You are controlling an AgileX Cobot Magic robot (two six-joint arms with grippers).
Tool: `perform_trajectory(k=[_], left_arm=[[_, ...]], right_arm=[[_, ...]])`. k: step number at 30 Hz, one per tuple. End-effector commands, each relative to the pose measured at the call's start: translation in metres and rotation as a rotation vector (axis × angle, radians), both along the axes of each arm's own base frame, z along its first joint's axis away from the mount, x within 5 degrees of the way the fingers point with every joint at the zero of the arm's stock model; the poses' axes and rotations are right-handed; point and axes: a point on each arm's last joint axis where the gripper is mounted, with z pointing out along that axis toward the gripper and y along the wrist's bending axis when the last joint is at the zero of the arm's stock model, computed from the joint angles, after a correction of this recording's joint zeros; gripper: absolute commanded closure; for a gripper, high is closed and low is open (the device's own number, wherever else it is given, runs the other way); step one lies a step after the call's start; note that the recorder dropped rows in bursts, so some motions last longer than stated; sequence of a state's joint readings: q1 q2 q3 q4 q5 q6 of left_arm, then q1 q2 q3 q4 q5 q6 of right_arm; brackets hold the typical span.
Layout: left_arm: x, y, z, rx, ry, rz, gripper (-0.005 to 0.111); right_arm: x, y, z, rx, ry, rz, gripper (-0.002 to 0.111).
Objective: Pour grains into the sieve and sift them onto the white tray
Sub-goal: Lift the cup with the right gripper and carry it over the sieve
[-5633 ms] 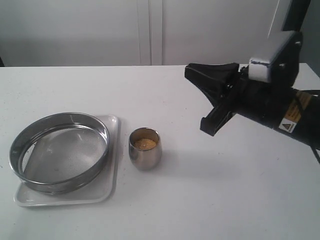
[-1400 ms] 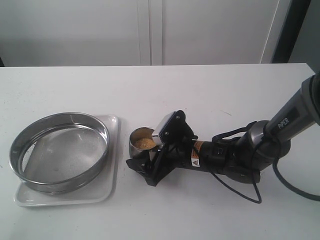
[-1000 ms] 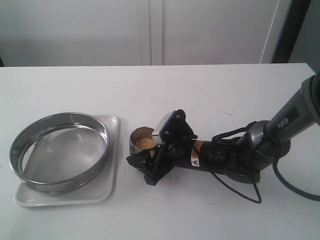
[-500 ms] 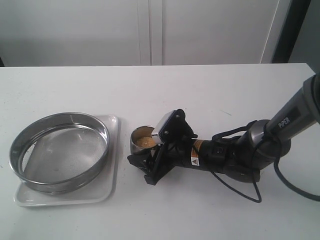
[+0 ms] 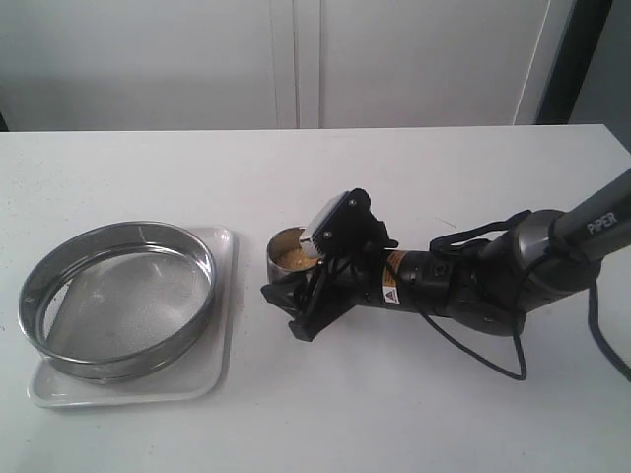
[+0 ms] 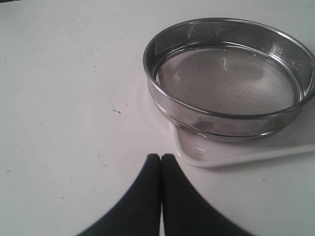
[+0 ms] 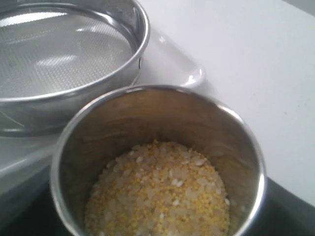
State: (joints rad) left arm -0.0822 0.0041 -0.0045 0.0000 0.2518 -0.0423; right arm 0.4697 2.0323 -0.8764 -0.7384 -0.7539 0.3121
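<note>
Inside the steel cup (image 7: 147, 118), the grains (image 7: 157, 191) are lying in a loose heap, fine golden-yellow ones mixed with paler, coarser ones, and are covering its bottom without reaching the rim. The cup is standing just beside the sieve (image 5: 116, 301), apart from it, on the side toward the right arm (image 5: 463, 286). The right gripper (image 5: 286, 291) is clasping the cup, its black jaws standing wide on either side of the steel wall; in the exterior view one jaw is showing in front of the cup while the other is hidden behind it. Whether the cup is resting on the table (image 5: 444, 414) or hanging just above it, I cannot tell.

The sieve itself is sitting upright on the white tray (image 5: 223, 296), its mesh bare of grains, and its steel rim is covering most of the tray; a strip of tray is showing on the sieve's cup side, and on the opposite side the sieve is reaching slightly past the tray's edge.

The left gripper (image 6: 161, 158) is hovering over the table near the sieve, away from the cup, its two dark fingers (image 6: 147, 196) pressed together and grasping nothing, tips pointing toward the sieve's rim. The right arm is stretching low across the table away from the sieve, a cable looping beside it.
</note>
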Motion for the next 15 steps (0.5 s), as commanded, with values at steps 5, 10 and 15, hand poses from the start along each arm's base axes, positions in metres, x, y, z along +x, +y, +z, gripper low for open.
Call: perform_trajectory(k=[5,10,15], left_arm=[[0.000,0.000,-0.001,-0.004,0.002,0.004,0.107],[0.000,0.000,-0.001,-0.004,0.002,0.004,0.107],[0.000,0.000,-0.001,-0.004,0.002,0.004,0.107]], right_arm=[[-0.004,0.000,0.036,0.047,-0.025,0.013,0.108],[-0.009,-0.001,0.050,0.020,-0.024,0.041,0.108],[-0.013,-0.002,0.066,0.040,-0.026,0.041,0.108]])
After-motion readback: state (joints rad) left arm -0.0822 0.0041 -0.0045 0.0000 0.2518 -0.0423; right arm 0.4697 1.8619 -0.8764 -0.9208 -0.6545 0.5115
